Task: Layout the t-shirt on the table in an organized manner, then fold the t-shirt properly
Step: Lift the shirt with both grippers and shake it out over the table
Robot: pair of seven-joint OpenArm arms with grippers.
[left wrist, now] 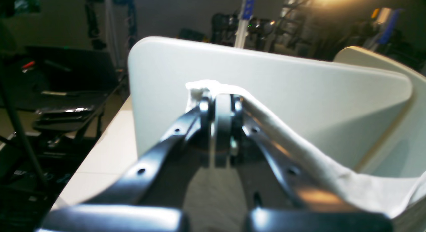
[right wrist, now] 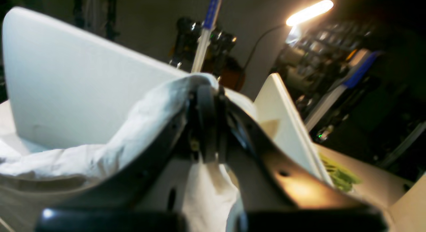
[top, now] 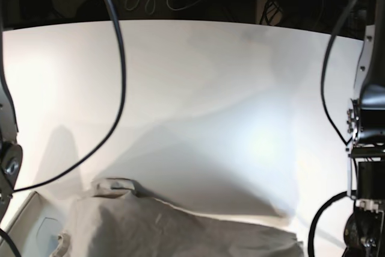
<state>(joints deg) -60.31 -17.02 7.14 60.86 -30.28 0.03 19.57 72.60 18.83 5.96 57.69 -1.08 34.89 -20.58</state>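
The left pincer (left wrist: 221,100) is closed tight, its two dark jaws pressed together on a bunched edge of the t-shirt (left wrist: 299,148). From that grip the pale cloth runs off to the right of the jaws in the left wrist view as a taut band, then widens into a slack fold at the lower right corner. Behind the pincer stands an upright white panel (left wrist: 299,92), with its rounded corner above and to the left of the jaws.

The right pincer (right wrist: 206,92) is likewise clamped on the t-shirt (right wrist: 100,152). Cloth drapes over the top of the jaws, falls away to their left in a crumpled mass, and a strip hangs down just below the jaws. An upright white panel shows behind and to the left of this pincer.

In the base view the t-shirt (top: 180,233) sits raised and bunched at the near edge of the tabletop (top: 192,88), filling the lower middle of the view, with a folded lump at its upper left. Neither pincer's tips show in that view.
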